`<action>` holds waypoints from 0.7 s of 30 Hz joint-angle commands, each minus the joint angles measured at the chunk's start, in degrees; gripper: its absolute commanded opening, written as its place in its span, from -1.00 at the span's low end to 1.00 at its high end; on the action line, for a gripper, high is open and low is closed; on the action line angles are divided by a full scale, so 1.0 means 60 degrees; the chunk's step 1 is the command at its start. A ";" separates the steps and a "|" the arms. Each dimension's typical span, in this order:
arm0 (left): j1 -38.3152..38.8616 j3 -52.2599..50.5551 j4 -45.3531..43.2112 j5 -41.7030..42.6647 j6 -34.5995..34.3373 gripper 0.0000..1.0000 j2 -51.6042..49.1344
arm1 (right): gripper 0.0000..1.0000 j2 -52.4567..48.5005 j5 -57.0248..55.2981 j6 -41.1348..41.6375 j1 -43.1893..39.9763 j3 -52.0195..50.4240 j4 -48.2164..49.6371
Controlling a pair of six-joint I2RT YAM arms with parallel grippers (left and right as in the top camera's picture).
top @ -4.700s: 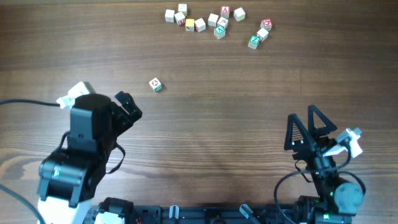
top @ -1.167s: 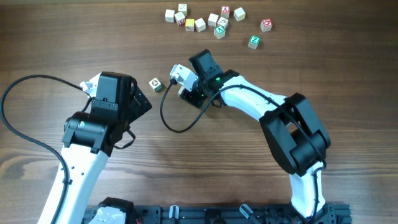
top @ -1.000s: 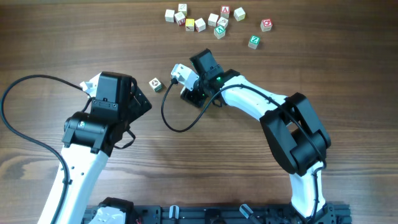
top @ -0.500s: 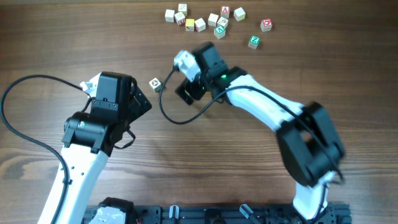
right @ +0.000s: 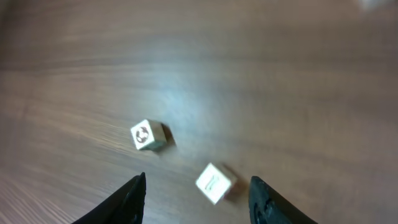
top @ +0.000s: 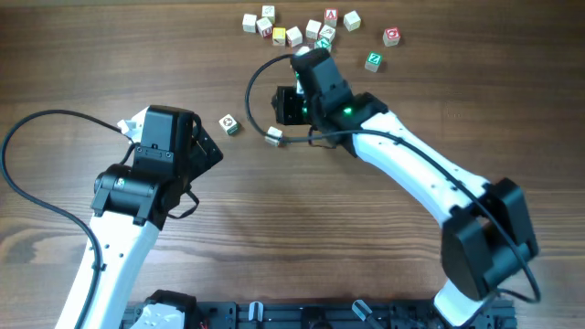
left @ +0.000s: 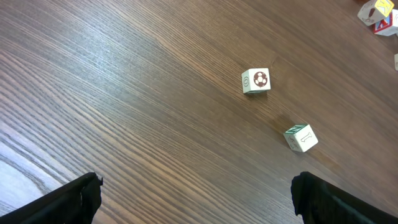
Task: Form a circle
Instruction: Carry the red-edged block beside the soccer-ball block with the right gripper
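The circle is two small pale cubes lying a short gap apart mid-table: one with a round dark print (top: 228, 125) (left: 255, 81) (right: 149, 135) and one with a green mark (top: 273, 136) (left: 301, 137) (right: 215, 182). My right gripper (top: 281, 108) (right: 198, 180) hovers just behind the second cube, open, holding nothing; that cube rests on the wood below the gap between its fingers. My left gripper (top: 212, 146) (left: 198, 180) stands wide open to the left of the first cube, with only bare wood between its fingers (left: 81, 196).
Several more letter cubes lie scattered at the table's far edge (top: 292, 35), with a red-faced one (top: 391, 37) and a green-faced one (top: 373, 61) off to the right. The right arm's black cable (top: 260, 78) loops above the wood near the two cubes.
My right gripper has risen and drawn back toward the far edge, leaving the green-marked cube on the table beside the first cube. The left arm has moved down a little.
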State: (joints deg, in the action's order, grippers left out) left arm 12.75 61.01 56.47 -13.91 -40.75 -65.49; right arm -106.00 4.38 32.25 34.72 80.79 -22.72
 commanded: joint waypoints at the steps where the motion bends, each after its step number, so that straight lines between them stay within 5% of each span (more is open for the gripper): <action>1: -0.0026 0.0000 -0.0004 -0.0189 0.0157 1.00 -0.0055 | 0.09 -0.0991 -0.0164 0.2415 -0.0029 -0.0051 -0.0073; 3: -0.0026 0.0000 -0.0004 -0.0193 0.0153 1.00 -0.0055 | 0.08 -0.1333 -0.0164 0.2674 -0.0029 -0.0051 -0.0069; 4: -0.0026 0.0000 -0.0004 -0.0189 0.0153 1.00 -0.0055 | -0.21 -0.1519 -0.0160 0.2801 -0.0033 -0.0051 -0.0087; 5: -0.0026 0.0000 -0.0004 -0.0189 0.0157 1.00 -0.0055 | -0.25 -0.1614 -0.0160 0.2900 -0.0029 -0.0051 -0.0146; 21: -0.0026 0.0000 -0.0004 -0.0193 0.0157 1.00 -0.0055 | -0.54 -0.2120 -0.0535 0.3654 -0.0029 -0.0073 -0.0827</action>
State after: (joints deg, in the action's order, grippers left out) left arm 12.75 61.01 56.45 -13.91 -40.75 -65.49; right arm -117.05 -0.23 53.52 34.72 80.71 -27.90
